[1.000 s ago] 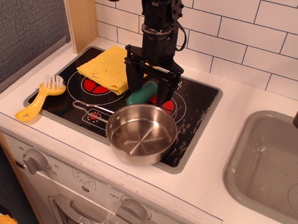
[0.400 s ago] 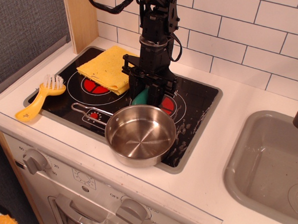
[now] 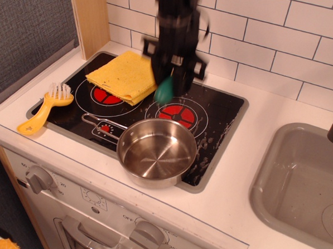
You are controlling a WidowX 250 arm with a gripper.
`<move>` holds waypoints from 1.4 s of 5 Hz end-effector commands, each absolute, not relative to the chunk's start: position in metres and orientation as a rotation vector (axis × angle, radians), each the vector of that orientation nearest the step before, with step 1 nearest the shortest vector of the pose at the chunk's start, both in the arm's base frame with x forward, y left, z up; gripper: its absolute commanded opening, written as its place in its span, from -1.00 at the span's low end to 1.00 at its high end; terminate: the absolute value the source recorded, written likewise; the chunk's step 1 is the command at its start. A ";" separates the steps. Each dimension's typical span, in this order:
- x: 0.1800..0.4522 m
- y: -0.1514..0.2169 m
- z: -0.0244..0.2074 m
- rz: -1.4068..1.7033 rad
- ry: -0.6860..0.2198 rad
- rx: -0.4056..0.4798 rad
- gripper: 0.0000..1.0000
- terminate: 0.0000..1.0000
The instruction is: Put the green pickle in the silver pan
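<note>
Gripper [image 3: 170,80] is clamped on the green pickle [image 3: 164,90], holding it in the air above the stove's back burner, behind the silver pan [image 3: 156,152], which sits empty.

One green pickle [image 3: 164,90], held up off hob in one pincer [image 3: 170,80], blurred. One silver pan [image 3: 157,151], near edge of hob. One yellow cloth [image 3: 121,75], far left on hob. One yellow dish brush [image 3: 45,107], left edge of hob. Two red burner rings: left [image 3: 105,95], partly under cloth; right [image 3: 176,113]. One grey sink basin [image 3: 297,181], right in worktop [image 3: 249,151]. Two knobs on near front panel: [image 3: 38,178], [image 3: 146,235].
</note>
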State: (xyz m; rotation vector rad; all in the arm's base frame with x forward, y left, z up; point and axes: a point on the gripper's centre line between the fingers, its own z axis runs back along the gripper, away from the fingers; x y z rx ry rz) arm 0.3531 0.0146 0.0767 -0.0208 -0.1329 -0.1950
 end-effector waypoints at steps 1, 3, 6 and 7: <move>0.315 -0.024 0.119 -0.315 -0.246 0.003 -1.00 -1.00; 0.272 -0.004 0.071 -0.287 -0.099 0.036 -1.00 -1.00; 0.255 0.004 0.030 -0.306 0.015 0.063 1.00 -1.00; 0.259 0.003 0.033 -0.313 0.004 0.053 1.00 -1.00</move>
